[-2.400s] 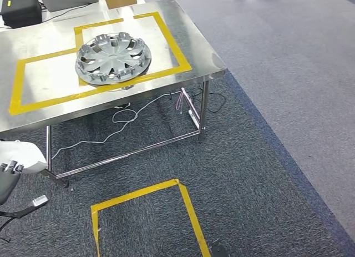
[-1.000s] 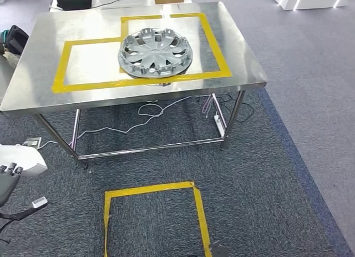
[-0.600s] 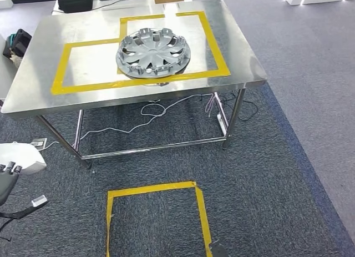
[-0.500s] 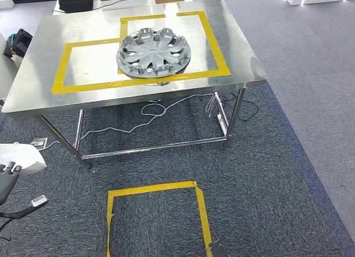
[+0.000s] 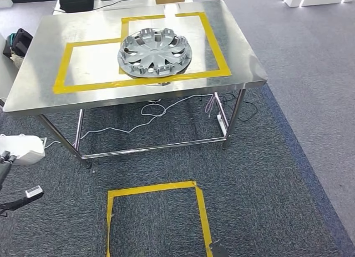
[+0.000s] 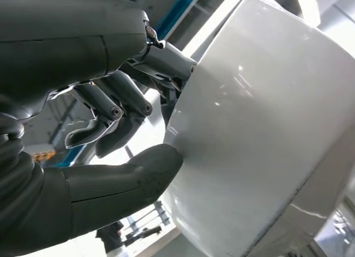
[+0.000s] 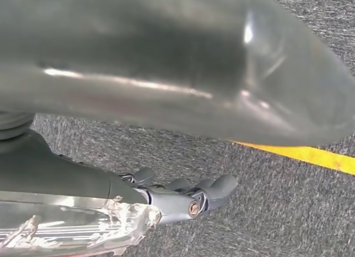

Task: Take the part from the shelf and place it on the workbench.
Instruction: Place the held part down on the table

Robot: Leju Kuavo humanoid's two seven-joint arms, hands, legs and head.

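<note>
Hubcap (image 5: 155, 52): flat on desk (image 5: 37, 79), mid-far side, well ahead of left hand (image 6: 84, 129), fingers (image 6: 113, 101) and thumb holding white cover. Right hand (image 7: 184, 198): empty.

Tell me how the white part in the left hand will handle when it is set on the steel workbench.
The white part looks like a rigid, glossy shell, so it probably keeps its shape but may slip in the left hand. Its curved surface could rock on the bare steel workbench. Its weight cannot be judged.
</note>
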